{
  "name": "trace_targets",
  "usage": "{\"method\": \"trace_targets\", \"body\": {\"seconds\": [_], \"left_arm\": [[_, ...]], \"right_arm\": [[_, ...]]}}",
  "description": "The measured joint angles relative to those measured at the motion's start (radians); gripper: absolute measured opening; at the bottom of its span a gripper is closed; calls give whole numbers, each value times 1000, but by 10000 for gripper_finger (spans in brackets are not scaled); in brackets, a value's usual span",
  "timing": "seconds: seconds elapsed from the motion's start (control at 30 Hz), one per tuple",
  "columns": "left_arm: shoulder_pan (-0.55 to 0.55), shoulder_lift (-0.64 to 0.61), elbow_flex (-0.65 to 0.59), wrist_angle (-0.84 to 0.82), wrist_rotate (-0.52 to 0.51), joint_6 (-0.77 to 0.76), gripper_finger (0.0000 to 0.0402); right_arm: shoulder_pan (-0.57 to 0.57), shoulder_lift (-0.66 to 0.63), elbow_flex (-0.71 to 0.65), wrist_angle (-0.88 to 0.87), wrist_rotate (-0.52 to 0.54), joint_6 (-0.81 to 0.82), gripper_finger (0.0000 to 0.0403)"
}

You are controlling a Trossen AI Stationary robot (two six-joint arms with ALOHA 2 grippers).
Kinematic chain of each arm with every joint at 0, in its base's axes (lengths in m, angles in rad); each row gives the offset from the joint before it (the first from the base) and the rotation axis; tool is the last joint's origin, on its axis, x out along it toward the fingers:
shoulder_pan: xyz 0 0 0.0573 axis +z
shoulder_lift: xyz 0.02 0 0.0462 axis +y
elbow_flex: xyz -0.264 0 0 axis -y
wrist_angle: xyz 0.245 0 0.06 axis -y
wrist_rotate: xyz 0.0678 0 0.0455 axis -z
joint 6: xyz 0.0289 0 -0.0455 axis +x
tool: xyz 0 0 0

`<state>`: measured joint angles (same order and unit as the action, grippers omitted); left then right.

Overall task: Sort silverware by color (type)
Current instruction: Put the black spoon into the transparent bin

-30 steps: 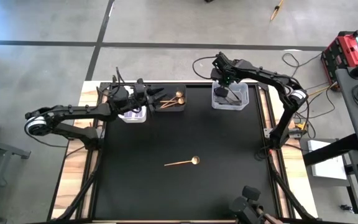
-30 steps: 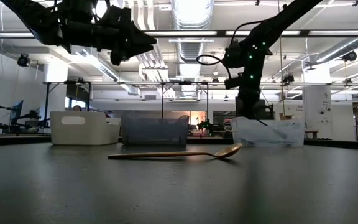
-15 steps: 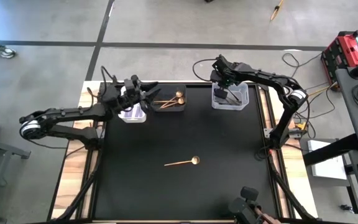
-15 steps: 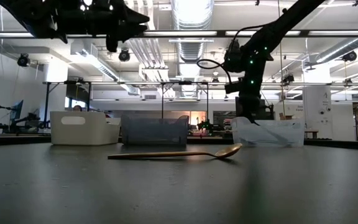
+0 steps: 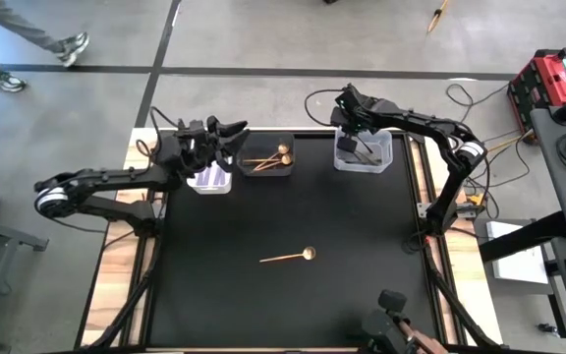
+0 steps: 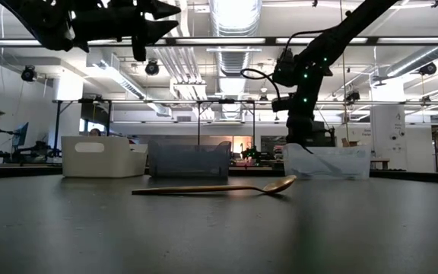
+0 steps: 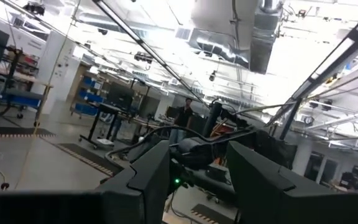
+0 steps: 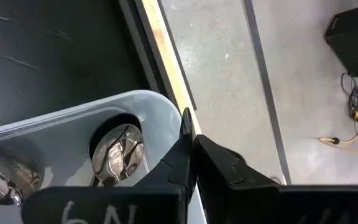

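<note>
One gold spoon [image 5: 288, 257] is left loose on the black surface [image 5: 362, 246], well out from the dark bin [image 5: 268, 167], nearer the middle. It lies flat, bowl toward the right arm's side, handle toward the left arm's.

Expect it to be light, stiff and slick: polished metal, thin, lying nearly flush with the surface. Your fingers have little to bite on. Take it across the slim handle [image 6: 196, 189], close to the bowl so it hangs balanced, and pinch from the sides, not from above the bowl, which would likely skate out.

Your left hand [image 5: 232, 133] hangs raised just beside the dark bin, between it and the white bin [image 5: 210, 180]; its fingers stand apart and carry nothing. Two gold spoons [image 5: 275, 155] already lie in the dark bin.

Your right hand [image 8: 190, 146] is over the clear bin [image 5: 364, 155], well across from the dark bin, fingers pressed together with nothing visible between them. Silver spoons [image 8: 114, 152] rest inside.
</note>
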<state>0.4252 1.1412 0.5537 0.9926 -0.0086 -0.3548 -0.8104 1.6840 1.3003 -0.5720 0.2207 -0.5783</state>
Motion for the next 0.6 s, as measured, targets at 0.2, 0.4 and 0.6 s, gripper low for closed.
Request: {"method": "trace_targets", "body": {"seconds": [0.2,0.4,0.6], "left_arm": [[-19,39,0,12,-2,-6,145],[-50,79,2,72,-9,-6,145],[-51,85,5,80,-9,29,145]], "right_arm": [[-1,0,0,10,0,-1,12],[-2,0,0,10,0,1,12],[-2,0,0,10,0,2,12]]}}
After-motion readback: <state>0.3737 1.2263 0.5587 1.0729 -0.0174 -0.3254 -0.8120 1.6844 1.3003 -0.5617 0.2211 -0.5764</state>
